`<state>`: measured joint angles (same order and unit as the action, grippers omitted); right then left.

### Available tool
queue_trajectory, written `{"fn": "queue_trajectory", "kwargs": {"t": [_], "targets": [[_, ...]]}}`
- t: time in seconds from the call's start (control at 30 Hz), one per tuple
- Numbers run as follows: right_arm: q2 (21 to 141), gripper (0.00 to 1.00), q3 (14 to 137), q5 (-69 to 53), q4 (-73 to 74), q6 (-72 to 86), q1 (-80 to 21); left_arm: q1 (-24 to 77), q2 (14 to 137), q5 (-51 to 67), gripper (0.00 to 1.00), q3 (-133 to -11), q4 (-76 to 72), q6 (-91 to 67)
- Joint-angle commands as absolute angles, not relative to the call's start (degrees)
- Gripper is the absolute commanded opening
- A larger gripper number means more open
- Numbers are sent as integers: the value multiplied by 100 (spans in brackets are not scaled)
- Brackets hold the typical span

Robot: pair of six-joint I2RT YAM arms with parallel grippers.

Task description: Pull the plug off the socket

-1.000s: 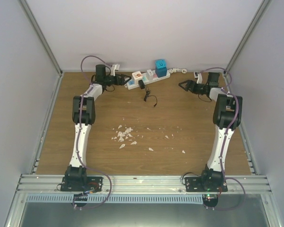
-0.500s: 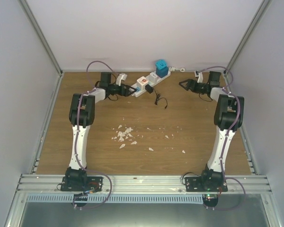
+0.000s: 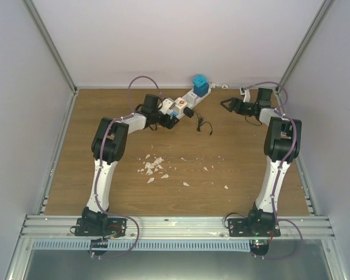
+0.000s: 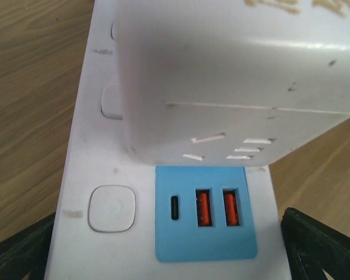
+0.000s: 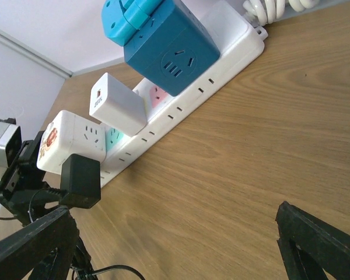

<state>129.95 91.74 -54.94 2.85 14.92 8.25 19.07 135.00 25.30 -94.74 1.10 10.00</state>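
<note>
The white socket strip [image 3: 189, 100] lies slantwise at the back of the table, its coiled cord [image 3: 220, 86] at the far right end. A blue cube adapter [image 3: 199, 83], a small white charger [image 5: 116, 105], a white cube adapter [image 3: 168, 105] and a black plug [image 3: 188, 112] with a thin black cord [image 3: 205, 126] sit on it. My left gripper [image 3: 162, 118] is open over the strip's left end; its view shows the blue USB panel [image 4: 205, 211] between the fingers [image 4: 318, 245]. My right gripper [image 3: 224, 104] is open and empty, right of the strip.
White crumbs [image 3: 153, 167] are scattered over the middle of the wooden table [image 3: 239, 151]. The back wall stands just behind the strip, and side walls close in the table on the left and right.
My left gripper has moved right along the back, pushing the strip's left end with it. The strip has swung more slantwise, and the black plug and cord have shifted right. The right arm has barely moved.
</note>
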Motion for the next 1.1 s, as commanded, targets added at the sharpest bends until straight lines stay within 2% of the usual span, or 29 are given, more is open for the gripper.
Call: {"fn": "queue_trajectory", "kwargs": {"t": [0.0, 0.13, 0.27, 0.33, 0.73, 1.07], "targets": [[12768, 93, 9078, -5606, 145, 1505, 767, 2327, 13401, 1427, 94, -9570, 234, 1642], [12681, 94, 8982, -5583, 161, 1420, 765, 2547, 13421, 823, 86, -9642, 290, 1730], [12550, 94, 8890, -5563, 236, 1311, 769, 2550, 13311, 824, 66, -9647, 512, 1647], [12482, 95, 8884, -5581, 341, 1194, 766, 2540, 13190, 1005, 62, -9507, 588, 1627], [11730, 97, 8523, -5567, 1220, -171, 802, 2549, 12336, 1630, 57, -8510, 1116, 1884], [11118, 97, 8074, -5769, 1919, -1123, 1022, 2541, 11472, 2065, 53, -7146, 1350, 2443]]}}
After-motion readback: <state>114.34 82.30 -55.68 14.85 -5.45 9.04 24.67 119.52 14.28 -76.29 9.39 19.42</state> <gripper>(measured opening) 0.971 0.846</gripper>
